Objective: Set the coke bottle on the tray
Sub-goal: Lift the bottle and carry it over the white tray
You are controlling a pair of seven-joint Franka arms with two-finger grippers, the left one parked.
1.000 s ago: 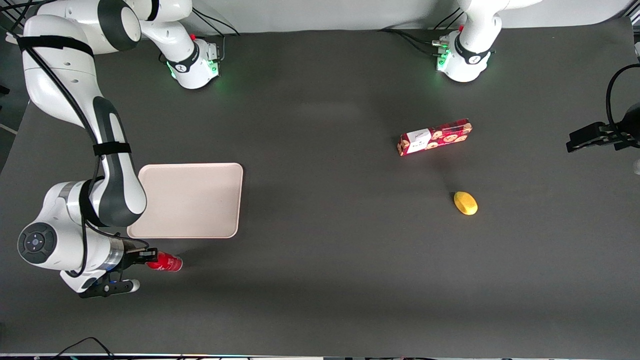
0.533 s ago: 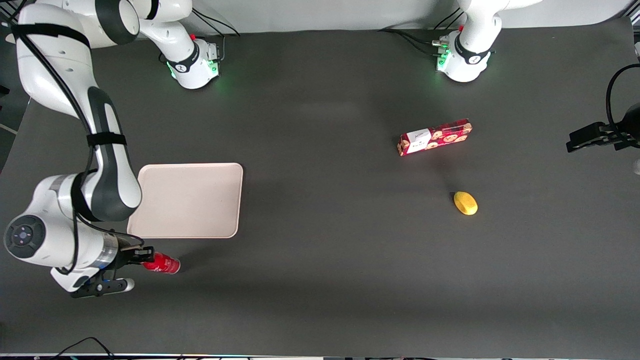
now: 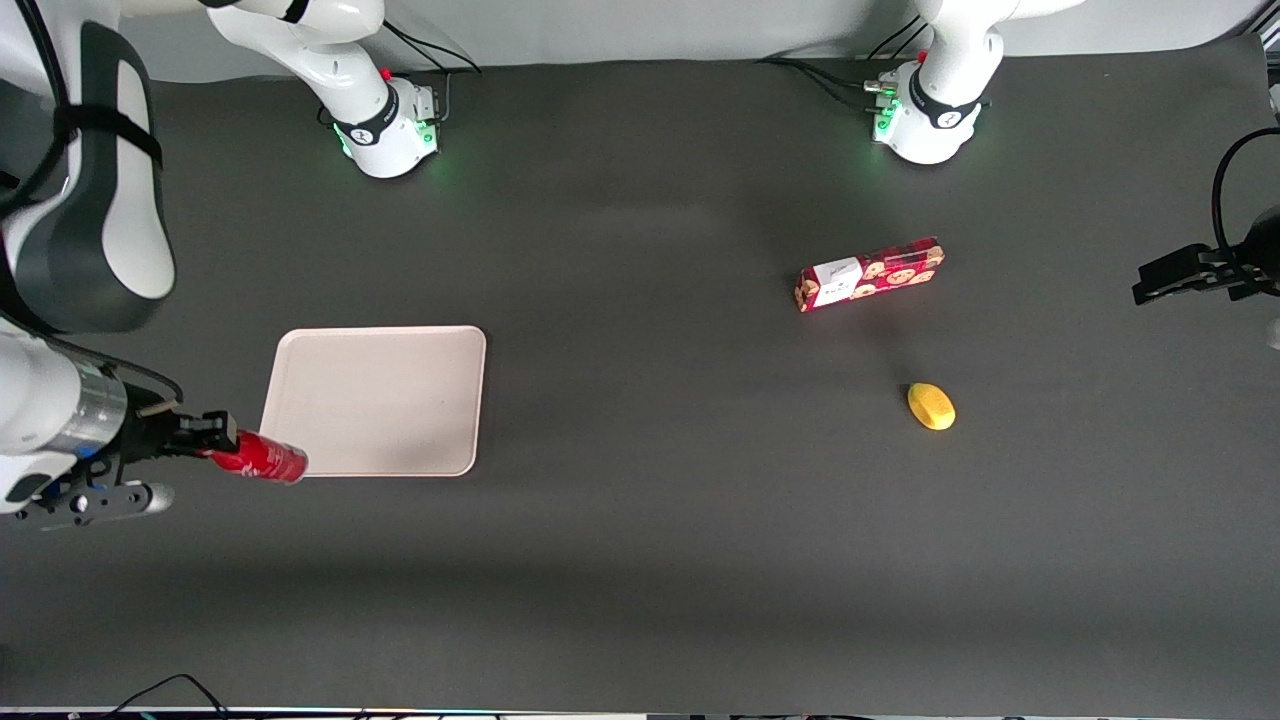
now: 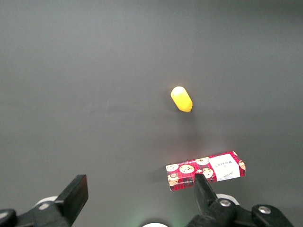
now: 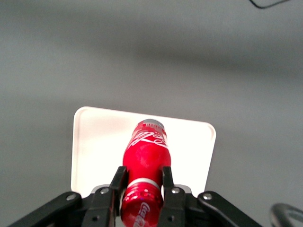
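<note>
My right gripper (image 3: 218, 446) is shut on the neck end of the small red coke bottle (image 3: 262, 459) and holds it lying level in the air, just off the tray's edge at the working arm's end of the table. The pale beige-pink tray (image 3: 378, 400) lies flat and bare. In the right wrist view the bottle (image 5: 146, 163) sits between the two black fingers (image 5: 118, 178), pointing out over the tray (image 5: 94, 137) below it.
A red cookie box with a white label (image 3: 868, 274) and a yellow lemon-like object (image 3: 931, 406) lie toward the parked arm's end of the table. Both show in the left wrist view, the box (image 4: 205, 170) and the yellow object (image 4: 181, 99).
My gripper has lifted the bottle off the table and carried it closer to the front camera, up beside the tray's near corner. The arm has risen toward the camera.
</note>
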